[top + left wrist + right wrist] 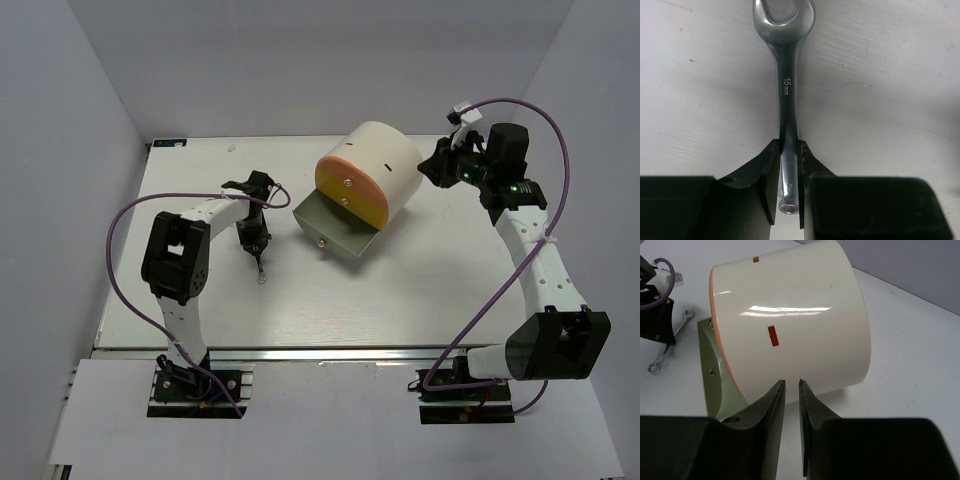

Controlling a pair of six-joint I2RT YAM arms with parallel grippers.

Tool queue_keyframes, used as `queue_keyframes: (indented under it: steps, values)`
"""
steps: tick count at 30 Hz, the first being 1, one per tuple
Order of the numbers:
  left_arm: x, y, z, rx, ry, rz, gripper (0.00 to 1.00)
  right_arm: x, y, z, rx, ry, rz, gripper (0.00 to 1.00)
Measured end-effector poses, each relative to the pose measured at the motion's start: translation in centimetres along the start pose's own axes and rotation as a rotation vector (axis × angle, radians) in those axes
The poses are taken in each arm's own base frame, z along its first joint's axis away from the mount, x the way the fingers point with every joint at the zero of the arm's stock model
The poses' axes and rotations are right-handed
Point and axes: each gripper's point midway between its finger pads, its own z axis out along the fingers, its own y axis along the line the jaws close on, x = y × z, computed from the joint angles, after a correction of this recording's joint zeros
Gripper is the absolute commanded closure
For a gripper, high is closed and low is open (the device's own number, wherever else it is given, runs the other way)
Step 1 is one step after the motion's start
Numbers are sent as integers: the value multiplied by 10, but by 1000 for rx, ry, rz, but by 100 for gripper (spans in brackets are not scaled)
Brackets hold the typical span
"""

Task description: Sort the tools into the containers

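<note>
While the left claw (789,186) is clamped on the wrench (788,95), its two fingers (765,170) press the silver shaft from either side; one end of the tool sits just behind the fingertips, toward the camera, and the rest, stamped 15 mm, runs straight out ahead of the claw to a broad head at the far end; whether the tool touches the white table (880,75) beneath it I cannot tell; seen from above, the cream cabinet (385,160) lies to the right of this claw, near but apart, and its grey-green drawer (335,228) stands open, the part closest to the claw; the orange front (352,188) above that drawer sits flush; the right claw (791,390) has its fingers nearly together, only a thin slit between them and nothing in it; the curved cream wall of the cabinet stands directly ahead of this claw, just beyond the fingertips, and I cannot tell whether they touch it
</note>
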Motion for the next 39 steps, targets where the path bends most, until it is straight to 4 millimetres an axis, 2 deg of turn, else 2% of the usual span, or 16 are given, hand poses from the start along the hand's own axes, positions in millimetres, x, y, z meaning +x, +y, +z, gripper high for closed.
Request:
queue_keyframes:
  steps: [19,26,39]
  values:
    - [-3,1,-13,7,-10,-9,100,2,0,0,0,3,2,77]
    - [-14,-3,-28,36,-52,-22,100,5,1,0,-2,8,6,77]
    - [-20,-12,-55,105,-73,-62,100,10,1,1,-3,16,12,77]
